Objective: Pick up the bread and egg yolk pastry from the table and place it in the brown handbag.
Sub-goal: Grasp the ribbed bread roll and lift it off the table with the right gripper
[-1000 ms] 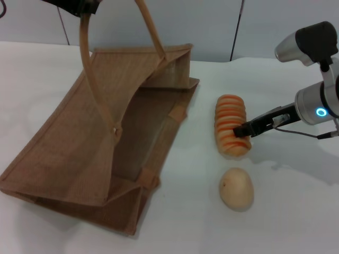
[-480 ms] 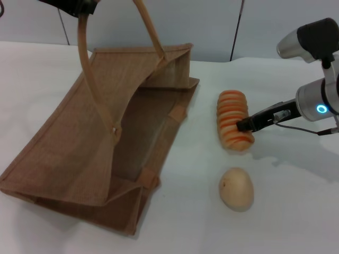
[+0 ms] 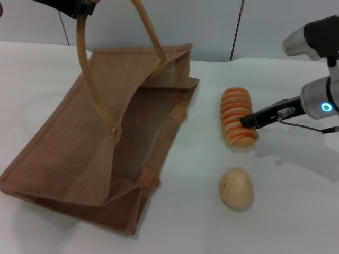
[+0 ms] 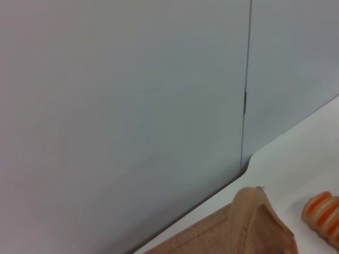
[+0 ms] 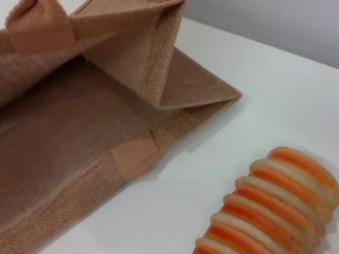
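The bread [image 3: 235, 111], a ridged loaf striped orange and tan, is held at its near right side by my right gripper [image 3: 248, 122], which is shut on it; a shadow lies beneath the loaf. The right wrist view shows the bread [image 5: 275, 206] close up beside the bag's open mouth. Nearer me on the table [image 3: 296, 206] lies the egg yolk pastry [image 3: 237, 189], untouched. The brown handbag [image 3: 90, 153] lies tilted on its side at the left, mouth facing the foods. At the top left my left gripper [image 3: 79, 6] holds one arched handle [image 3: 91, 79] up.
A grey wall panel [image 4: 122, 106] stands behind the table's far edge. The raised handle's other end [image 3: 151, 32] arches up at the back. The bag's corner [image 4: 254, 222] and the loaf's end [image 4: 324, 211] show in the left wrist view.
My right gripper has carried the bread slightly up and to the right, away from the pastry. The bag, its raised handle and the pastry have not moved.
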Controlling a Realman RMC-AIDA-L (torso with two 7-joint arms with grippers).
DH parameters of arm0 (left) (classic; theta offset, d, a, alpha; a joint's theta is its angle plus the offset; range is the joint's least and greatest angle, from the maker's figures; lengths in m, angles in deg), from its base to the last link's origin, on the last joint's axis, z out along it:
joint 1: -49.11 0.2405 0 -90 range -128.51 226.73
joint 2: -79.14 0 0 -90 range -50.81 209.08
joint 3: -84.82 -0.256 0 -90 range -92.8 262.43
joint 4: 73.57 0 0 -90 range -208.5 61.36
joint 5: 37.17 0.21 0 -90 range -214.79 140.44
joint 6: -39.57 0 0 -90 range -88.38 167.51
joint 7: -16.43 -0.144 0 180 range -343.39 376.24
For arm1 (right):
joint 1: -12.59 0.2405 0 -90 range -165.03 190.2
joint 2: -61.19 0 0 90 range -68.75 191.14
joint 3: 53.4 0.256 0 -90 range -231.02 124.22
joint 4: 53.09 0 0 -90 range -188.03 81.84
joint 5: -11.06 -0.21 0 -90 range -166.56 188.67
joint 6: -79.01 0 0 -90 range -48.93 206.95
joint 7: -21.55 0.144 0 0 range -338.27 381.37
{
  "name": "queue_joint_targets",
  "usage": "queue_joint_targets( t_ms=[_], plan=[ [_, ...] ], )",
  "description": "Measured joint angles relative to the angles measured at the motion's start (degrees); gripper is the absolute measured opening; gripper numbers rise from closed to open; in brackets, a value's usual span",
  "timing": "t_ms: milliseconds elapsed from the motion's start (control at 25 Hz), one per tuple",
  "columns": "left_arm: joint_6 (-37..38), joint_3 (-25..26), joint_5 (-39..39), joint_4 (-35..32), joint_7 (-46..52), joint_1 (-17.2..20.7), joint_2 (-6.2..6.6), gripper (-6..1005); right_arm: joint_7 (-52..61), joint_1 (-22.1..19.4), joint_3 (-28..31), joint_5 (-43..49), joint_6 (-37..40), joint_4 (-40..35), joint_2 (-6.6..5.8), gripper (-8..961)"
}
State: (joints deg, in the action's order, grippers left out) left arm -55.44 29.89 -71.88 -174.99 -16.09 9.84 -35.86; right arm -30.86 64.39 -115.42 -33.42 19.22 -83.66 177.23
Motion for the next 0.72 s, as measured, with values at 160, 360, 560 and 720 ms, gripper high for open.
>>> queue_joint_targets(
  t_ms=[160, 360, 560, 720],
  plan=[
    [0.0, 0.04, 0.01, 0.0, 0.0, 0.11, 0.05, 110, 0.25, -1.1, 0.54, -0.07, -0.74, -2.45, 0.04, 91],
    [0.0, 0.08, 0.05, 0.0, 0.0, 0.12, 0.12, 110, 0.06, -1.91, 1.93, -0.17, -2.92, -4.71, 0.2, 88],
    [0.54, 0.09, 0.07, 0.0, -0.04, 0.2, 0.15, 109, -0.31, -3.46, 1.76, -3.18, -6.12, -8.48, 0.26, 77],
    [1.21, 0.07, 0.08, 0.0, -0.06, 0.28, 0.22, 109, -0.67, -4.34, 1.55, -4.92, -8.31, -10.61, 0.25, 75]
  ],
)
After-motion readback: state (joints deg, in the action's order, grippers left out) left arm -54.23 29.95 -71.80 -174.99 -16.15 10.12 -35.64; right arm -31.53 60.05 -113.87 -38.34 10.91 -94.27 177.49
